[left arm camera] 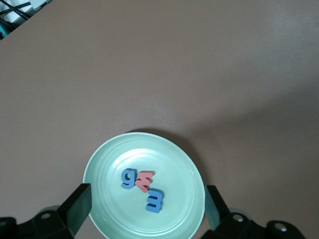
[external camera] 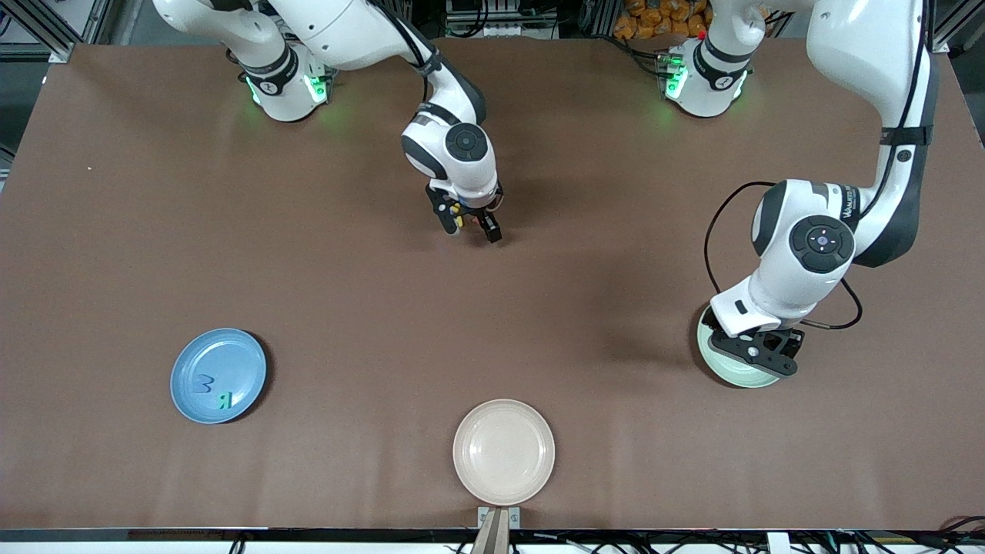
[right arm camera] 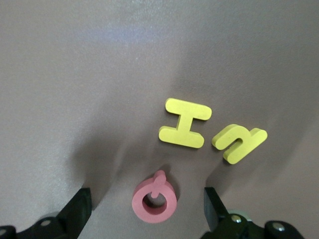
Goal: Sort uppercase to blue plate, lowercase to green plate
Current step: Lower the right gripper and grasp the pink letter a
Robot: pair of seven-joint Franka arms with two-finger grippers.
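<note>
Three letters are still lying under the spread right gripper, Q between its fingers, H and a yellow lowercase crowding close, risking a nudge, while the left gripper is hovering open over the green plate.

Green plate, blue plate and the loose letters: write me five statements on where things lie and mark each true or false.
1. The green plate holds three letters. True: a light blue g-shaped letter, a pinkish-red w and a light blue e.
2. The blue plate holds nothing. False: the dark blue M and teal-green R lie in it.
3. The right gripper is open above the red Q. True.
4. The yellow H lies in the cream-white plate. False: it lies on the table beside a yellow lowercase letter.
5. The left gripper grips a letter. False: it is open over the green plate.
</note>
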